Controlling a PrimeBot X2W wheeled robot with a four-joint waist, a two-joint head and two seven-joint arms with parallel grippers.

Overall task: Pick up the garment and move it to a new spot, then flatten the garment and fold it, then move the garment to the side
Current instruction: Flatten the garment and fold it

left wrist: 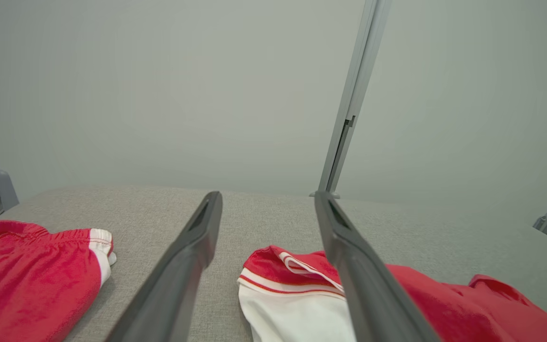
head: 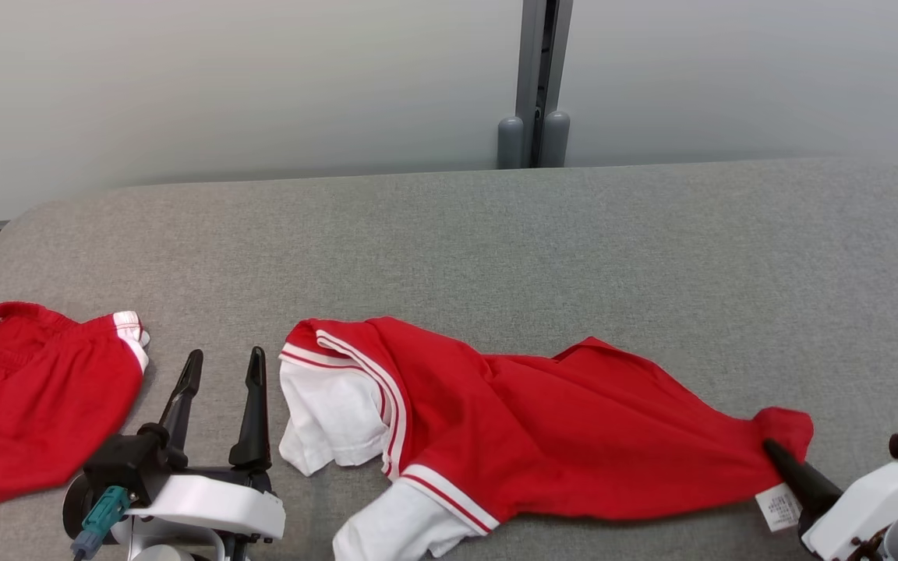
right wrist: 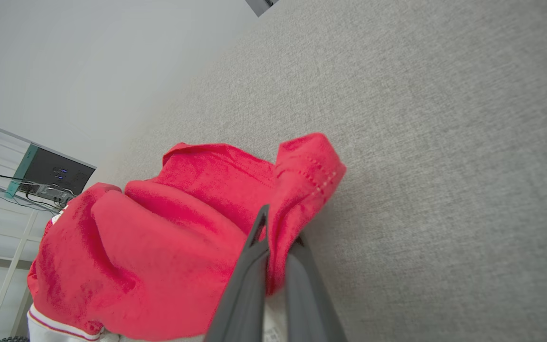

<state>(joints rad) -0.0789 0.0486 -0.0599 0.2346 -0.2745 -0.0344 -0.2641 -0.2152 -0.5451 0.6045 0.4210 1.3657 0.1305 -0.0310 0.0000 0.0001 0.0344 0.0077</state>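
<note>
Head view: crumpled red jersey shirt with white sleeves (head: 574,436) lying across grey fabric surface (head: 496,234). Left gripper (head: 226,354) just left of shirt, fingers spread wide, holding nothing. Right gripper (head: 776,453) clamped on shirt's right hem corner. Red shorts with white trim (head: 28,413) farther left of shirt, apart. Left wrist view: open fingers, shirt's white sleeve by the right one. Right wrist view: closed fingers pinching red hem fold.

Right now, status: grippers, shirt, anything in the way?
Left gripper open, empty, beside the sleeve. Right gripper shut on red shirt, hem corner. Red shorts apart at left, not blocking.
</note>
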